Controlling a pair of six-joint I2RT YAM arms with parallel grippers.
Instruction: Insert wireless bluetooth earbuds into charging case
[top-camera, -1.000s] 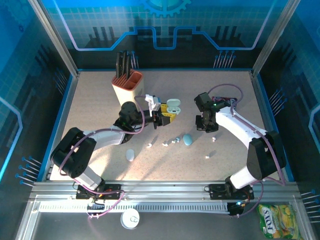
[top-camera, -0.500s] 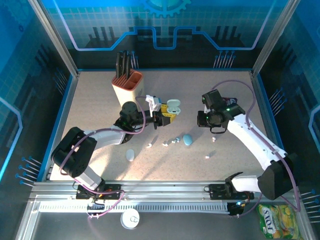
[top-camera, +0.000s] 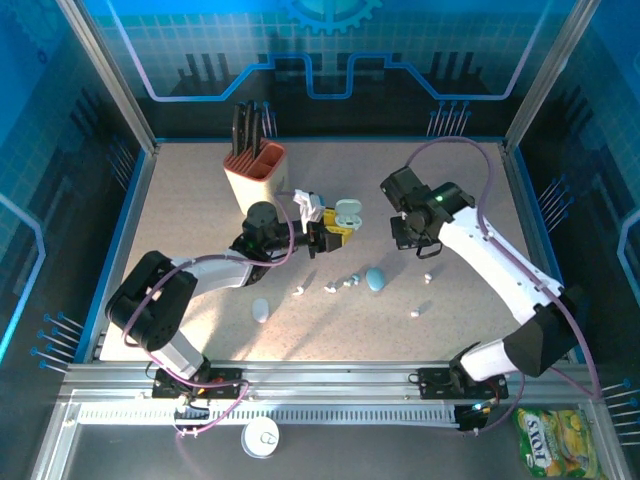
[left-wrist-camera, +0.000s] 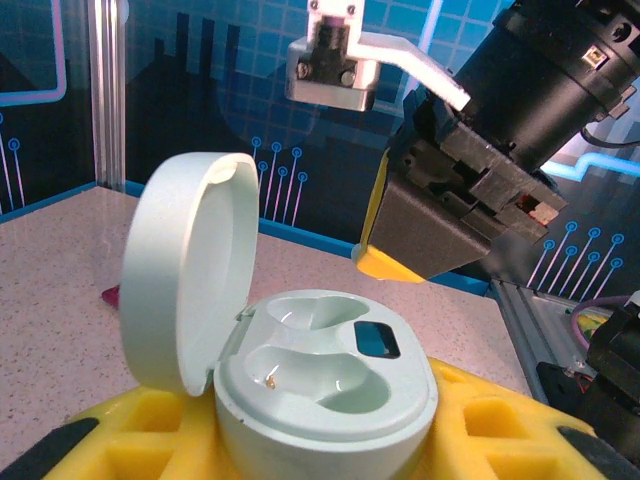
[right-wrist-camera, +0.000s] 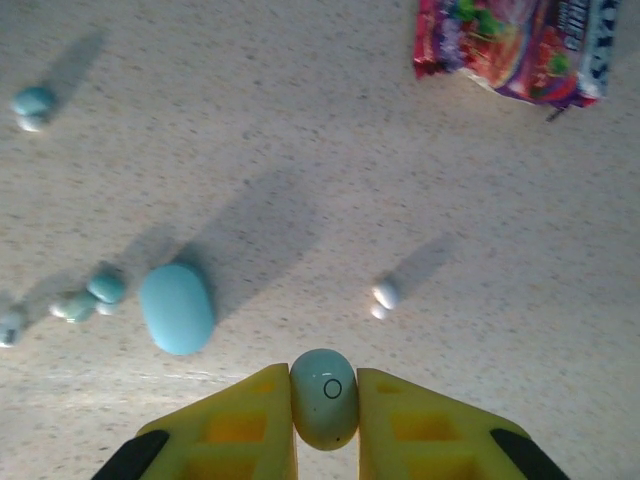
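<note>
Speckled tabletop (top-camera: 200, 220) carries the loose earbuds (top-camera: 345, 283), the right gripper (right-wrist-camera: 325, 388) is closed on one bud (right-wrist-camera: 324, 400) with its long axis along the fingers, and the open charging case (left-wrist-camera: 325, 375), clamped upright in the left gripper (left-wrist-camera: 320, 440), lies close to its left.

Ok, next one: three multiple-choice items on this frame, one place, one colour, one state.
1. Where is the open charging case? A in a drawer; B between the left tool's fingers; C on a shelf.
2. What colour is the closed case lying on the table? A red; B black; C blue.
3. The right tool is: A shut on an earbud; B open, empty; C shut on a spoon.
Answers: B, the left wrist view shows it clamped there; C, it looks pale blue in the right wrist view; A, the earbud sits pinched between its yellow tips.
</note>
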